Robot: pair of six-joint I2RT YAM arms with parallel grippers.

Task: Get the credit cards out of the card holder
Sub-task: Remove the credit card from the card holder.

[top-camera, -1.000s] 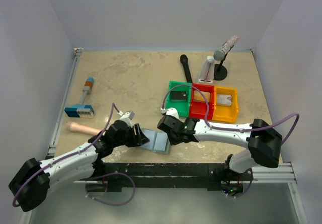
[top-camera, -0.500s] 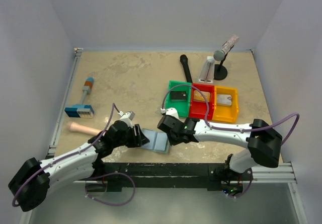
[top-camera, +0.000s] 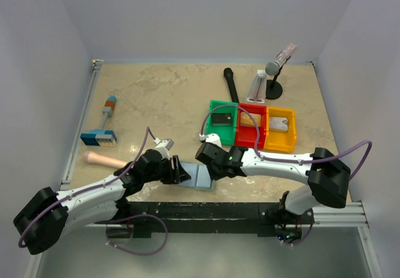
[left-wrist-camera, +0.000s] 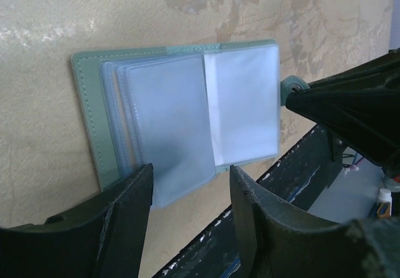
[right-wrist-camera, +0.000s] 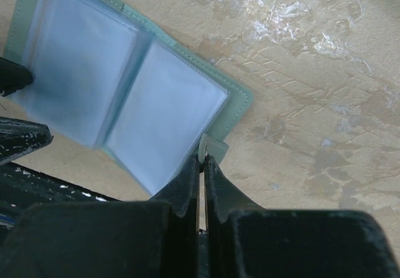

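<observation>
Marbled beige table (top-camera: 162, 97) fills my overhead view, with grey walls on three sides. At 6 o'clock, right at the near edge, the card holder (top-camera: 199, 177) lies opened flat. My left wrist camera shows its clear sleeves (left-wrist-camera: 169, 122) fanned out, and I can see no card in any of them.

My left gripper (top-camera: 179, 173) sits at the holder's 9 o'clock side. Its fingers (left-wrist-camera: 122, 228) stand about half apart, and the near edge of the sleeves lies between them. I see no clamp on anything.

My right gripper (top-camera: 210, 167) comes in from 3 o'clock. Its fingers (right-wrist-camera: 187, 184) are pressed together, with the holder's small snap tab (right-wrist-camera: 210, 145) pinched at their tips.

At 3 o'clock three bins stand in a row, touching one another:
- The green bin (top-camera: 212, 125) has the dark card (top-camera: 221, 119) lying in it.
- The red bin (top-camera: 250, 143) has the tan card (top-camera: 250, 120).
- The yellow bin (top-camera: 280, 147) has the pale card (top-camera: 279, 125).

At 9 o'clock a blue-and-orange block tool (top-camera: 102, 128) lies well apart from the holder.
</observation>
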